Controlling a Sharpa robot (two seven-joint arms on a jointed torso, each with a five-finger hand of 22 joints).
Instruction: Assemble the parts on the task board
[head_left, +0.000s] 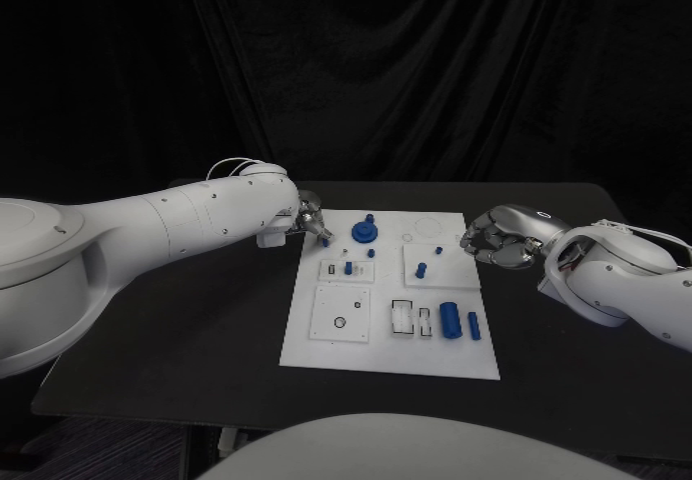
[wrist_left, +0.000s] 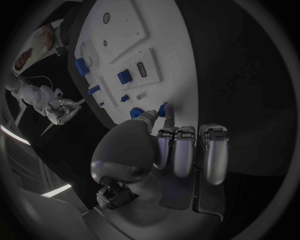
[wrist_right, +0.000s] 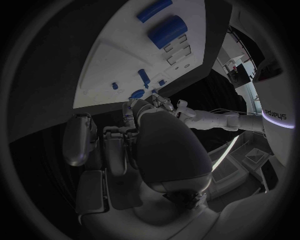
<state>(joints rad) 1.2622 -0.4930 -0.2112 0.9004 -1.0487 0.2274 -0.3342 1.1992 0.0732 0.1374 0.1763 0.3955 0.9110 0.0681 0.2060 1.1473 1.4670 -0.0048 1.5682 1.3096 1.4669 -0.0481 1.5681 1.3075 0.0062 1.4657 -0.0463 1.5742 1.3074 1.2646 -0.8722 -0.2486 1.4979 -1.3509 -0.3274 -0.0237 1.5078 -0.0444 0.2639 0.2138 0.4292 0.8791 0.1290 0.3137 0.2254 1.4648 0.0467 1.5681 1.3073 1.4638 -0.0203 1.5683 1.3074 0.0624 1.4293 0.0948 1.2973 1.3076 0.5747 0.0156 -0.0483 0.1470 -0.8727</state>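
Left robot hand (head_left: 307, 222) pinching blue part (head_left: 326, 241), task board (head_left: 392, 355) corner

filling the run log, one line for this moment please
left hand: pinches small blue part at task board far left corner | right hand: curled, holds nothing, beside board's right edge

The board (head_left: 391, 345) lay in the middle of the table (head_left: 188, 340). On its far part a gear (head_left: 364, 233) stood left of centre, with a small peg (head_left: 421, 269) nearer and to the right. Two cylinders (head_left: 451, 319) lay side by side near the board's right front edge. The left hand (head_left: 312, 225) rested at the board's far left corner, beside the gear. The right hand (head_left: 495, 238) was just past the far right edge.
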